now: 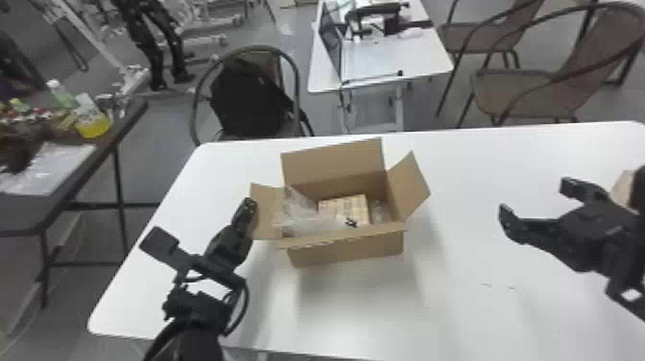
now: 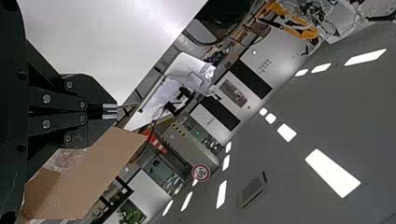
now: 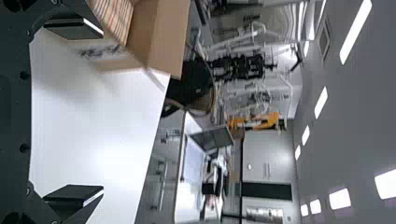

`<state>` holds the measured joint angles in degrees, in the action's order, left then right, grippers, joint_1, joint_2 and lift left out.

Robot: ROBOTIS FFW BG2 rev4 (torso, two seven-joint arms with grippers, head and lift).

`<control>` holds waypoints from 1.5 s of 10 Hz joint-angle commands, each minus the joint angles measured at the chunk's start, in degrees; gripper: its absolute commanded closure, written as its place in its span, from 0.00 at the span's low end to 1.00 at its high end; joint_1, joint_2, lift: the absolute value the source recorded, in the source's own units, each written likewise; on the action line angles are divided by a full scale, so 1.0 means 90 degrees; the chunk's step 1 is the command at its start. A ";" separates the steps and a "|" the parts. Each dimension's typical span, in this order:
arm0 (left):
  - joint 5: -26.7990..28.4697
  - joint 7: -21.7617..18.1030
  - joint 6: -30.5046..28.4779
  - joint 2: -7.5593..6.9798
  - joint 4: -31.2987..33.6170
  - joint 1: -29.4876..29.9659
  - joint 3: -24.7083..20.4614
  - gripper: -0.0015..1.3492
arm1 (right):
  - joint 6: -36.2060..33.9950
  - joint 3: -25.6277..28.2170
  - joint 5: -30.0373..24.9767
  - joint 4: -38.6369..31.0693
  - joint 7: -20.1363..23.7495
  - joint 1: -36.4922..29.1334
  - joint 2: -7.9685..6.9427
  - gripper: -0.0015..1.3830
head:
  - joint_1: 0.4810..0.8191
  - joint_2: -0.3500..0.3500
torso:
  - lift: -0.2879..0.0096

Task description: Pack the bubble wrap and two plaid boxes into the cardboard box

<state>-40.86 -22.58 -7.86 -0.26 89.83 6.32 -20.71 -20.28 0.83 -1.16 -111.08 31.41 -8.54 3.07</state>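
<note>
Plaid box and bubble wrap held in open carton, both grippers empty

In the head view, the cardboard box (image 1: 343, 249) is seen on the white table (image 1: 480, 307), its flaps spread open. Inside it, the bubble wrap (image 1: 300, 216) is bunched toward the left wall, and a plaid box (image 1: 341, 207) is set in the middle; more clear wrap is seen at its right. Whether a second plaid box is hidden there cannot be told. The left gripper (image 1: 247, 207) is placed just beside the carton's left flap; whether the flap is touched cannot be told. The right gripper (image 1: 537, 202) is held well apart from the carton, over the right part of the table, with its fingers spread and nothing between them. Behind it, a tan object (image 1: 622, 188) is partly covered and cannot be identified.

In the left wrist view, the fingers are brought together, with nothing gripped. A cardboard flap is seen near them, with bubble wrap partly in sight beside it.

In the right wrist view, the two fingers are parted widely, with bare tabletop between them. Part of the carton is also seen, with a striped plaid surface beside its cardboard walls.
</note>
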 commanded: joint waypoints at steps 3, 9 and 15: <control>0.0028 0.0000 0.0122 0.0010 -0.0069 0.0127 -0.0453 0.90 | 0.1726 0.1099 0.0285 0.0281 -0.0414 -0.1473 -0.0029 0.08 | 0.63 0.77 | 0.60; -0.0040 -0.0010 0.0141 0.0046 -0.0177 0.0147 -0.0375 0.90 | 0.3035 0.2105 0.0676 0.2195 -0.0404 -0.0994 -0.0332 0.09 | 0.63 0.61 | 0.60; -0.0109 -0.0069 0.0112 0.0046 -0.0294 0.0137 -0.0199 0.90 | 0.3415 0.2144 0.0520 0.4002 -0.0434 0.0529 0.0127 0.09 | 0.63 0.54 | 0.60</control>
<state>-41.84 -23.21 -6.85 0.00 87.23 7.67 -22.64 10.41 20.13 3.76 -76.81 27.51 -5.38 3.86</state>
